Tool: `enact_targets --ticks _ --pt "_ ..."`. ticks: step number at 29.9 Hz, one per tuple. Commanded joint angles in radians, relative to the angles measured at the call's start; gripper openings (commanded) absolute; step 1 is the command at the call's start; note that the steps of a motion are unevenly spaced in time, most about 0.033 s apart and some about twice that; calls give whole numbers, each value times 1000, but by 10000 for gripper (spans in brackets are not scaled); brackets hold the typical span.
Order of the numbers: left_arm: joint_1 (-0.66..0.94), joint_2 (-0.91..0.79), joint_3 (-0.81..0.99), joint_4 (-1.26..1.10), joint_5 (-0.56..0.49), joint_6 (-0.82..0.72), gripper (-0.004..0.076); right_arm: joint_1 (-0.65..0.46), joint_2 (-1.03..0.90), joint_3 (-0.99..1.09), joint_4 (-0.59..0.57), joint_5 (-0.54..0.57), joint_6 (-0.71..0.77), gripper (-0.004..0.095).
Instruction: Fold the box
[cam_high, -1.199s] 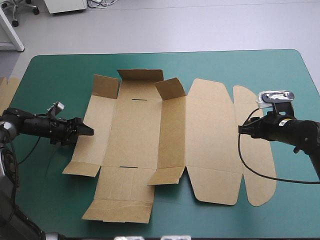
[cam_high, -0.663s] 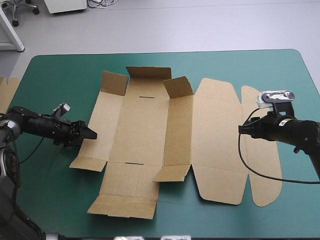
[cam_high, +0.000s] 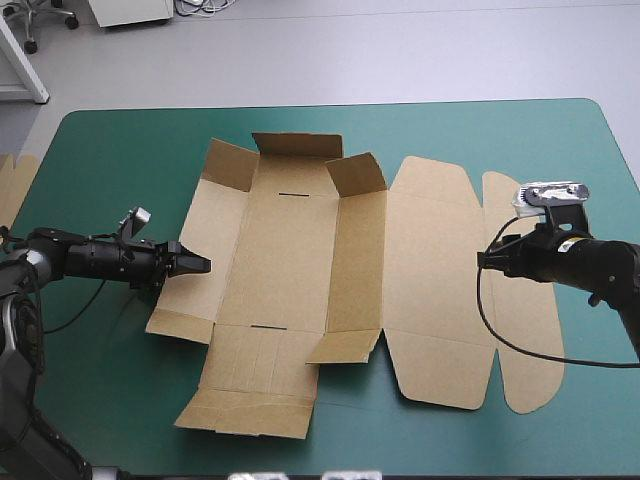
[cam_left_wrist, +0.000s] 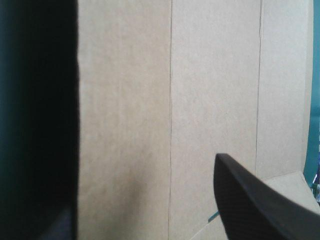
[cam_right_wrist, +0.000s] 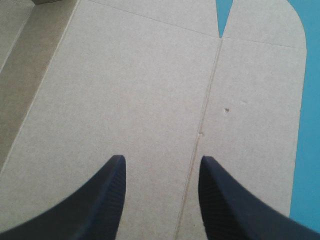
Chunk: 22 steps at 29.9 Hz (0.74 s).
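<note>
the box (cam_high: 300, 270), a cut sheet of brown board, lies opened out across the middle of the table's teal-green cover (cam_high: 120, 150). it is mostly flat. only the short flaps at its far end stand up, and its long left side panel sits a little lifted along the outer edge. the wide lid panel and the rounded outer flap lie flat toward the right.

the left gripper (cam_high: 200, 265), two broad black curved fins on a low, level arm, points at that left side panel with its tips well in past the panel's outer edge. in the left wrist view one black finger (cam_left_wrist: 260, 200) stands well off to one side over the board, so the fingers are apart and grip nothing. the other finger is lost in the dark strip beside the board's edge. the panel and its creases fill the space ahead of the fingers.

the right gripper (cam_high: 484, 259) is over the lid side. its fingers (cam_right_wrist: 100, 200) are spread wide, and the crease between lid panel and rounded flap runs just ahead of the gap between them. it holds nothing. it is not pressing on the board.

the step in hand looks like raising the left side wall. the next move probably calls for the left fingers to catch or push the panel's edge and tip it up along its crease, while the right gripper steadies the lid side so the sheet does not slide.

an edge of more brown board (cam_high: 10, 190) shows at the table's left edge, well behind the left fingers.
</note>
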Motion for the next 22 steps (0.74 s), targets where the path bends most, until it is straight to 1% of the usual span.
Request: enact_targets --ticks 1,6,9,12,15,18,22 --pt "-47 -41 -16 -59 78 6 359 0 -14 -33 6 -41 -9 427" --pt "-74 -41 -16 -78 9 -7 113 0 -14 -33 8 -35 -9 427" --pt "-72 -41 -26 -73 0 -9 34 0 -14 -33 8 -35 -9 427" --pt "-72 -41 -47 -73 0 -11 -6 0 -14 -33 8 -35 -7 427" --pt "-72 -41 -71 -58 0 -11 -10 0 -14 -33 8 -35 -5 427" --pt "-77 -41 -106 56 2 -21 -10 0 -14 -33 10 -35 -5 427" --pt "-99 -41 -160 204 8 -89 -10 0 -14 -35 8 -35 -5 427"
